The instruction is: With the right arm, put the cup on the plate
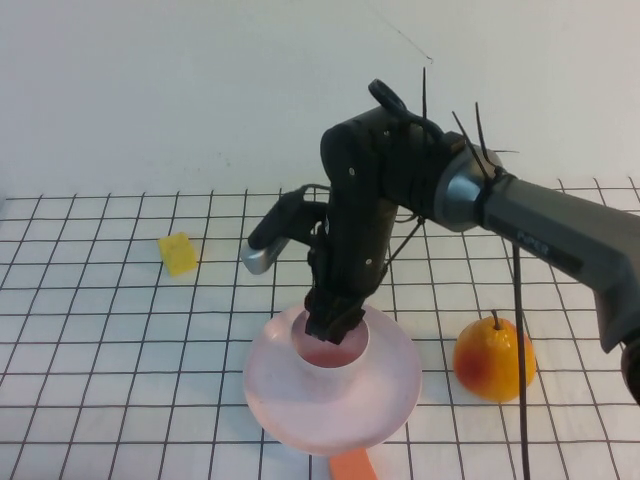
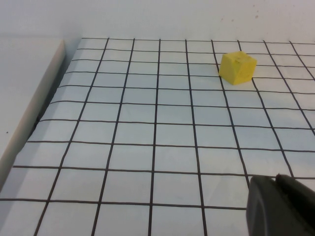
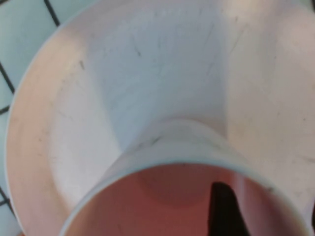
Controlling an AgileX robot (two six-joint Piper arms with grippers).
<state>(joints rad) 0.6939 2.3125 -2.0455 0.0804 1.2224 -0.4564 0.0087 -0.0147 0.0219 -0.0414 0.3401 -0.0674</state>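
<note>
Right hand [image 1: 333, 326] open at cup [image 1: 331, 351] rim, cup sitting mid-plate [image 1: 390, 395]; snagged finger risking tipping on withdrawal. Left hand [image 2: 280, 206] idling at desk's 9 o'clock, grip state: closed.

Right arm [image 1: 470, 200] reaches in from the right side, elbow high, wrist bent steeply downward. Right gripper [image 1: 332, 328] points down near the tabletop's centre, one dark finger [image 3: 224, 209] visible. Left gripper [image 2: 280, 206] sits well above the tabletop, only partly visible.
</note>
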